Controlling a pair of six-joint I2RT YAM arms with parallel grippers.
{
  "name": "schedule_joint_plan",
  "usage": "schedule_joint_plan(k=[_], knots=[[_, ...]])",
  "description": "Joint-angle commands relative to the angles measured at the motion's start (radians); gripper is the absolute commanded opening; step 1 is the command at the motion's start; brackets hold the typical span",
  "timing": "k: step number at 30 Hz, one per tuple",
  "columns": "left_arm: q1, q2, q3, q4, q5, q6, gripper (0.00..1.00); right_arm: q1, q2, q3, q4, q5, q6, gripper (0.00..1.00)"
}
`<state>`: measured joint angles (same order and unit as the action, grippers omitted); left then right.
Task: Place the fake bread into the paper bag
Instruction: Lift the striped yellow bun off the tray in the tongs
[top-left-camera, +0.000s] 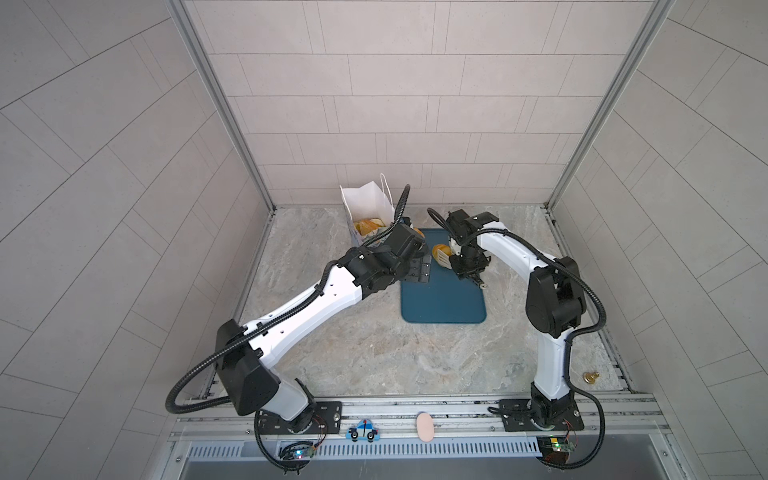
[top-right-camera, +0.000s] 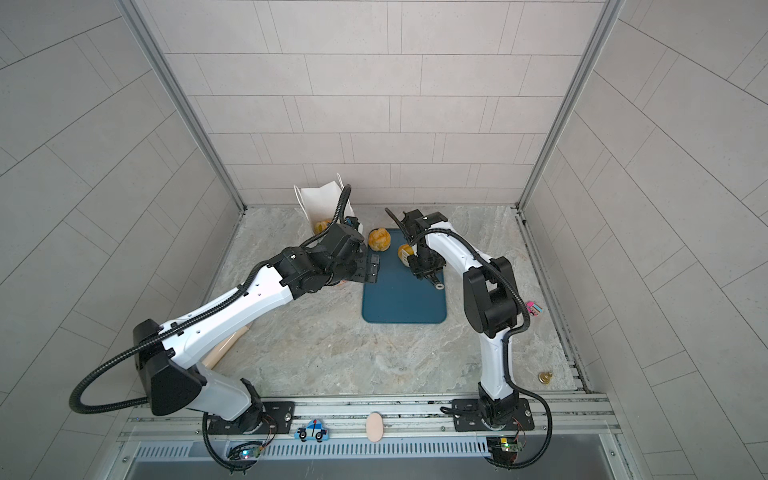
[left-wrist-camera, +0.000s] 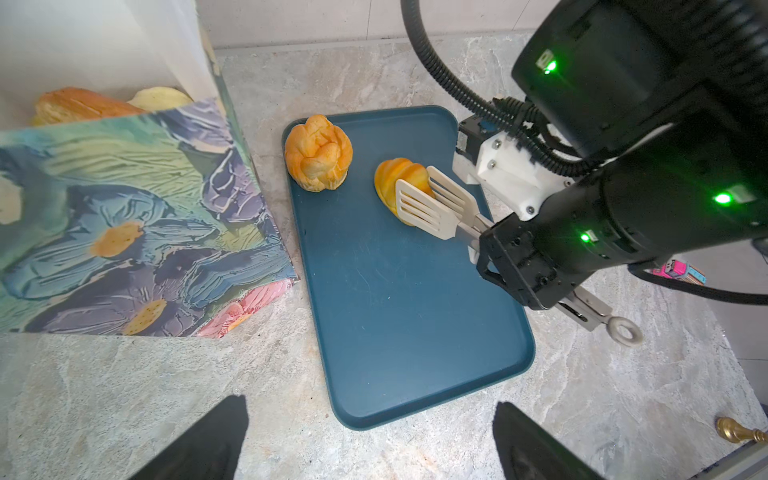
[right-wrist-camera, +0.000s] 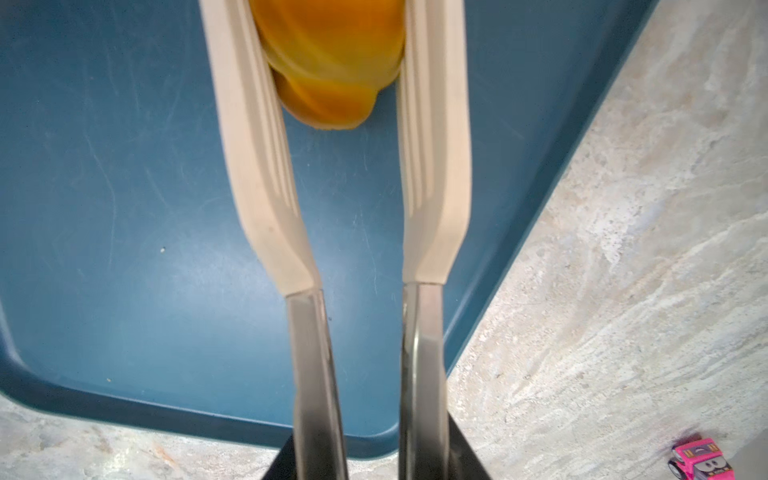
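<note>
Fake bread roll (left-wrist-camera: 397, 187) between tongs (left-wrist-camera: 436, 205) gripped by right claw (left-wrist-camera: 498, 249); left claw (left-wrist-camera: 370, 440) wide.

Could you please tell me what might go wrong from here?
The tongs hold the glossy roll only near their tips, so it may slip out when lifted. The braided bun sits on the tray between that roll and the paper bag; a low carry could knock it off.
</note>
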<state>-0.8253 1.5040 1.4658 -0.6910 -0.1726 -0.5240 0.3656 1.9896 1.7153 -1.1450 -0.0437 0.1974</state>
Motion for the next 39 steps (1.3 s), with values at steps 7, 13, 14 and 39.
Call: schedule_joint_plan(k=[7, 13, 14, 39], knots=[[-0.006, -0.029, -0.002, -0.009, -0.019, -0.002, 1.00, -0.001, -0.039, 0.008, 0.001, 0.035, 0.016, 0.52], [-0.006, -0.048, -0.020, -0.008, -0.030, -0.007, 1.00, 0.000, -0.025, 0.041, 0.010, 0.021, 0.031, 0.55], [-0.006, -0.049, -0.022, -0.008, -0.031, -0.007, 1.00, 0.001, -0.022, 0.041, 0.011, 0.018, 0.033, 0.56], [-0.028, -0.030, -0.011, -0.010, -0.028, -0.007, 1.00, 0.010, 0.094, 0.125, -0.026, 0.038, 0.038, 0.51]])
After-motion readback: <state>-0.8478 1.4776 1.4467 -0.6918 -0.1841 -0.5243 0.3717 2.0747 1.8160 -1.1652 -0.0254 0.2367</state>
